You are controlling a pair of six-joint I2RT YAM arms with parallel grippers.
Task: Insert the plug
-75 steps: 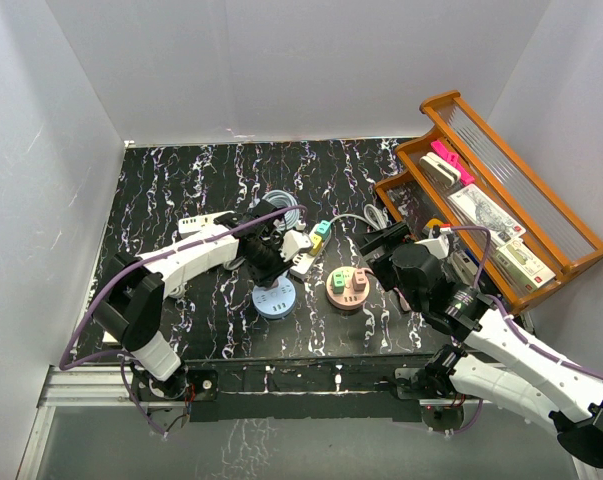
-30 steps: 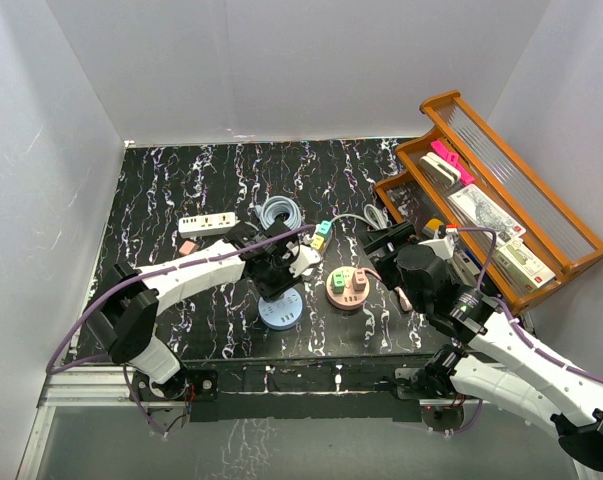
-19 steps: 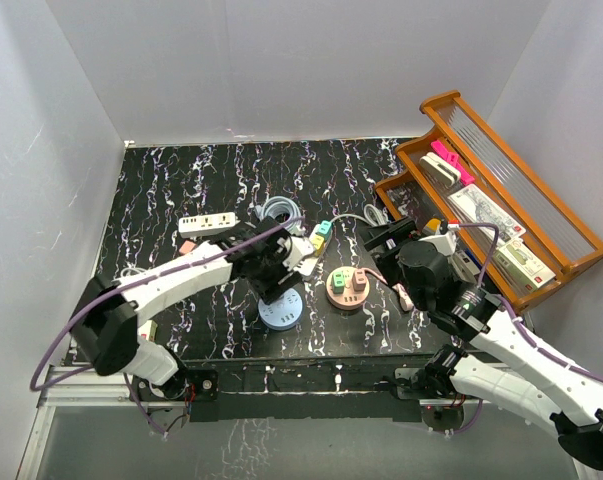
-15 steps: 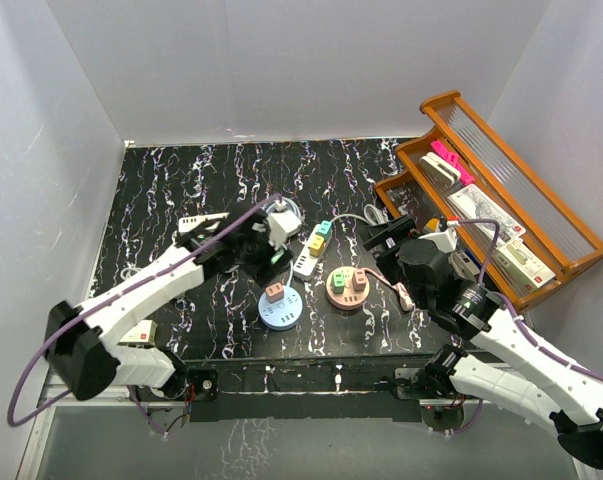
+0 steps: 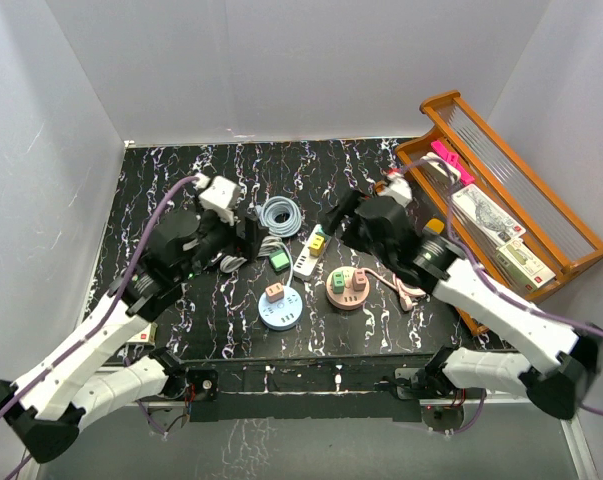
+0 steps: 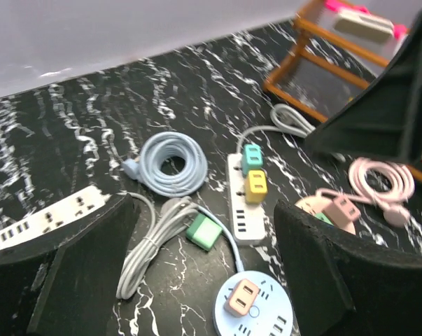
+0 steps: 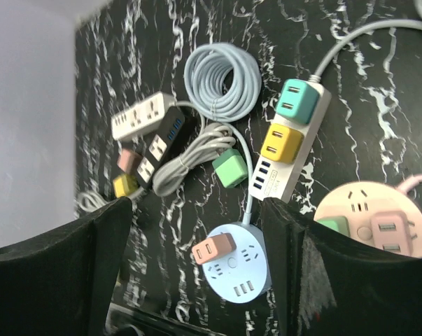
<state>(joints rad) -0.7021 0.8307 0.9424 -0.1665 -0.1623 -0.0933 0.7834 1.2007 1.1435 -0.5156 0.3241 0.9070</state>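
The left gripper (image 6: 205, 210) hangs high over the black marbled table (image 5: 161, 180), fingers spread wide with nothing between them. The salmon plug (image 6: 240, 297) stands on the top face of the blue round hub (image 6: 266, 318), near that hub's rim (how deep its pins sit cannot be told from here). The right gripper (image 7: 197, 203) hovers above the same cluster, and its fingers are also wide apart and empty. Just beyond the hub a green plug (image 7: 231, 168) lies loose on the table with a grey cord bundled beside it. To its right, the white power strip (image 7: 277, 183) carries a yellow plug (image 7: 282, 143) and a teal plug (image 7: 297, 97) side by side. A pale blue cable coil (image 6: 172, 164) lies farther back, and a pink round hub (image 5: 346, 290) sits right of the blue one, apart from it.
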